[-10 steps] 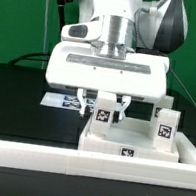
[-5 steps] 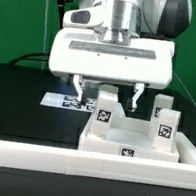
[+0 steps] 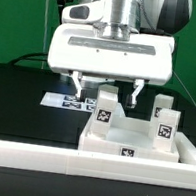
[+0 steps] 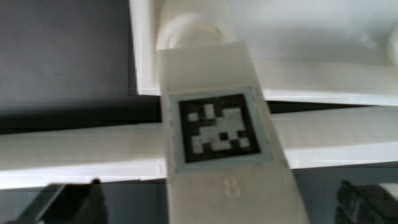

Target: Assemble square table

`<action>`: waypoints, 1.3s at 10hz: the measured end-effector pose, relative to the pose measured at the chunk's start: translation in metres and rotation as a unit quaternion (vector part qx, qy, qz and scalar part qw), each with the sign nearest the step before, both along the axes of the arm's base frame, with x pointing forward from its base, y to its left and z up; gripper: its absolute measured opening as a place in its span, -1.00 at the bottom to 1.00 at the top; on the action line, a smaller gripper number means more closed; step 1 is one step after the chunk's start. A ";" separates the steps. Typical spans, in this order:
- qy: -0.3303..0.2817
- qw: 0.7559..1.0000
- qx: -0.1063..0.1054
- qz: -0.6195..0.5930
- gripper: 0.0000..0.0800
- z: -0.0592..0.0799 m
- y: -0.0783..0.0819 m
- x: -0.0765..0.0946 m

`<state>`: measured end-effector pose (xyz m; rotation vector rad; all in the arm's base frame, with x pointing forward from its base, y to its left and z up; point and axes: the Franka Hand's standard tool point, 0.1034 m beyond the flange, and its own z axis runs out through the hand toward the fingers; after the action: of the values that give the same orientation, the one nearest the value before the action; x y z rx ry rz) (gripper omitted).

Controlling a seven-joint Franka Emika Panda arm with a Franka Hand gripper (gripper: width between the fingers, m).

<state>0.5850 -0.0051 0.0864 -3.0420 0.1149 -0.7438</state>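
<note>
- Gripper (image 3: 107, 85) sits upper-centre of exterior view; jaws spread wide, one finger (image 3: 77, 84) on each side of a leg, nothing held.
- Leg between the fingers (image 3: 106, 104) stands upright on the table top (image 3: 129, 149), apparently in a near socket; centre of frame, tag facing camera.
- Fingers look apart from the leg on both sides, so judged as let go, not gripped.
- Wrist view: same leg (image 4: 217, 120) fills mid-frame lengthwise, tag plain to see; dark fingertips (image 4: 63, 203) at lower corners, clear gap to the leg on each side.
- Table top lies lower right of exterior view, up against the long white rail (image 3: 37, 156) running along the bottom edge.
- 2 more legs up at right: one (image 3: 166, 128) at right-centre w/ tag showing, another (image 3: 162, 103) behind it, further back. 4th leg: can't tell where it is.
- Marker board (image 3: 65, 101) lies flat on the black table, left-centre, behind the fingers.
- Step, as I read it: a leg just placed/screwed in its socket; arm free of it.
- How tight the leg sits: can't tell from these shots.
- Next move prob. needs: turn the open hand around the leg w/o knocking it, then either re-grip for another turn or go for the next leg.
- Risk: sideways drift would clip the leg or nearby ones at right.
</note>
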 end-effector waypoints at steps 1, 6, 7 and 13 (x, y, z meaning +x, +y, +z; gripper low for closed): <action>0.014 1.000 0.005 0.002 0.62 -0.001 0.000 -0.001; 0.152 0.986 0.068 0.006 0.62 0.002 0.005 -0.006; 0.178 0.981 0.078 0.010 0.62 0.002 0.006 -0.007; 0.227 0.970 0.082 0.026 0.62 -0.004 -0.006 -0.009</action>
<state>0.5758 -0.0109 0.0823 -2.9774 0.0915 -0.0196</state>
